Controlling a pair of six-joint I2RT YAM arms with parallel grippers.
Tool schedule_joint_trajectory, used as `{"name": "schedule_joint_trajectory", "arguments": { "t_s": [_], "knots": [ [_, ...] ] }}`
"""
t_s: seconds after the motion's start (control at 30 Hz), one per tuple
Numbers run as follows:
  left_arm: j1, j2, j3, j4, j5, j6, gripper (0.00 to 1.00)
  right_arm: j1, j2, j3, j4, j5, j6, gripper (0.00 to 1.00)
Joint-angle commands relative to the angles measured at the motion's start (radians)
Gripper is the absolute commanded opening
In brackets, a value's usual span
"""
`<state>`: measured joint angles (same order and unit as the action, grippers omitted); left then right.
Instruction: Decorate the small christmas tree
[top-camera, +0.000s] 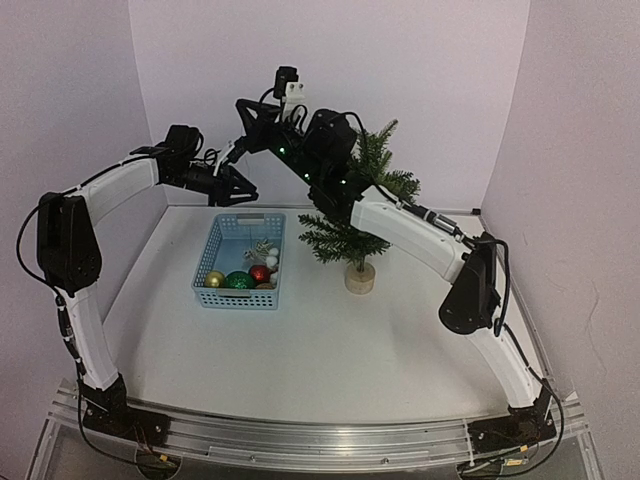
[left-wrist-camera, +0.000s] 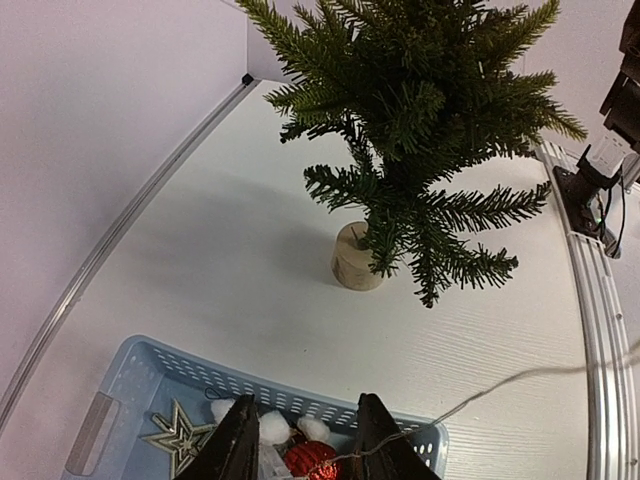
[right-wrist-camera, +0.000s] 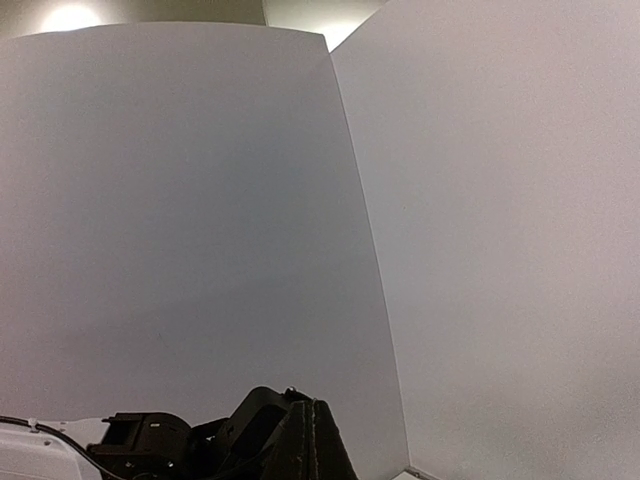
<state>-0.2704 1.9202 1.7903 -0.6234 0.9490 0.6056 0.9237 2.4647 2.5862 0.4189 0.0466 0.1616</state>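
top view — the small christmas tree (top-camera: 338, 240) stands upright on the surface (top-camera: 330, 345), just right of a blue basket (top-camera: 207, 262); my left gripper (top-camera: 243, 193) hovers over the basket's far end. left wrist: its fingers (left-wrist-camera: 238, 445) are spread, a thin wire (left-wrist-camera: 510, 376) between them. right wrist — my right gripper (right-wrist-camera: 313, 410) is pressed together.

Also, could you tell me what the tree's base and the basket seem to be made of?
Base: likely bare wood, pale and matte, a sawn round. Basket: probably moulded plastic, light blue, smooth, its walls pierced in a regular grid.
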Motion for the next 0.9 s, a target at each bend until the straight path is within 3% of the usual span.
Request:
{"name": "schedule_joint_trajectory", "arguments": {
  "t_s": [0.0, 0.03, 0.07, 0.3, 0.47, 0.63, 0.87],
  "knots": [
    [-0.001, 0.013, 0.040, 0.009, 0.026, -0.022, 0.10, -0.001, -0.103, 0.018, 0.059, -0.023, -0.008, 0.00],
    [0.001, 0.014, 0.052, -0.006, 0.020, -0.021, 0.02, -0.001, -0.105, 0.017, 0.059, -0.025, -0.011, 0.00],
    [0.001, 0.013, 0.074, -0.026, 0.013, -0.021, 0.00, -0.001, -0.109, 0.015, 0.060, -0.028, -0.013, 0.00],
    [0.020, -0.003, 0.331, -0.220, 0.026, -0.005, 0.00, -0.001, -0.166, -0.027, 0.067, -0.122, -0.016, 0.00],
    [0.001, -0.023, 0.465, -0.406, 0.126, 0.041, 0.00, 0.000, -0.253, -0.090, 0.068, -0.227, -0.024, 0.00],
    [-0.083, -0.016, 0.488, -0.522, 0.180, 0.042, 0.00, 0.001, -0.364, -0.206, 0.064, -0.270, -0.038, 0.00],
    [-0.244, 0.013, 0.462, -0.560, 0.164, 0.028, 0.00, 0.001, -0.572, -0.444, -0.022, -0.261, -0.049, 0.00]
  ]
}}
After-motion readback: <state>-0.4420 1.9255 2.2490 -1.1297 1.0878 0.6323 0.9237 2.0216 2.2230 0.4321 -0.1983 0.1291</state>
